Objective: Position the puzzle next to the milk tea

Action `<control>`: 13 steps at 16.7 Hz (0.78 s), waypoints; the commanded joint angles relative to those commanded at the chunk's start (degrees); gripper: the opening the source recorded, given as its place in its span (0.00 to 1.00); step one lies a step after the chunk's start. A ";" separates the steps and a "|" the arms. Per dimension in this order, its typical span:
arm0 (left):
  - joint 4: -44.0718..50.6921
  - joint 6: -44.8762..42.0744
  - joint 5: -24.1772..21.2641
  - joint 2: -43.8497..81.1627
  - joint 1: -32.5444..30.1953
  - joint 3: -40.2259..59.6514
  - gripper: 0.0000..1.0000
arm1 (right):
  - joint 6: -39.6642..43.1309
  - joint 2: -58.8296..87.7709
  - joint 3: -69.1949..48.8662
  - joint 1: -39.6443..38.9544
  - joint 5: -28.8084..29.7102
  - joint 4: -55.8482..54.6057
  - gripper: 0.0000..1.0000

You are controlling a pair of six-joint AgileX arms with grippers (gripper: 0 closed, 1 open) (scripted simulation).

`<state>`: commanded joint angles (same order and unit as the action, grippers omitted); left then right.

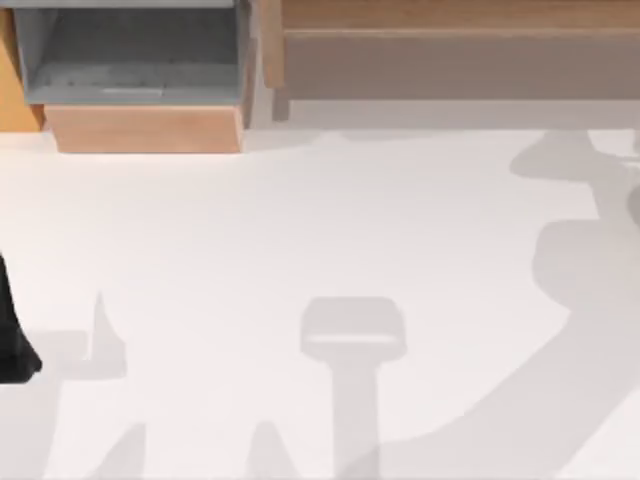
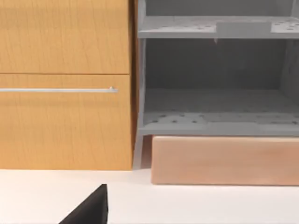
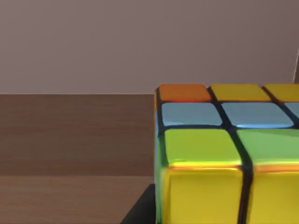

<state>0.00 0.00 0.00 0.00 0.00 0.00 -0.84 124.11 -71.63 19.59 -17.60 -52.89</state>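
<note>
The puzzle [image 3: 224, 154] sits huge at the lower right of your right wrist view, so it's probably carried, though I can't tell the right hand's grip. Keep it level and move slowly toward the milk tea. The left arm [image 1: 15, 340] is parked at the top view's left edge, over the white floor.

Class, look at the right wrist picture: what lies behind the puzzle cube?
Behind the puzzle stand a brown wooden board and a plain wall; whatever the cube covers stays hidden.

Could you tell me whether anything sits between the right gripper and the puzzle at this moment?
Nothing visible does. The right wrist view has the puzzle right up close, with wood panelling behind it. The milk tea's position cannot be judged.
</note>
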 joint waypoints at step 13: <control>0.00 0.00 0.00 0.00 0.00 0.00 1.00 | -8.42 -6.59 -7.42 -8.98 -0.52 21.06 0.00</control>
<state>0.00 0.00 0.00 0.00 0.00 0.00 -9.25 117.52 -79.06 10.60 -18.12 -31.83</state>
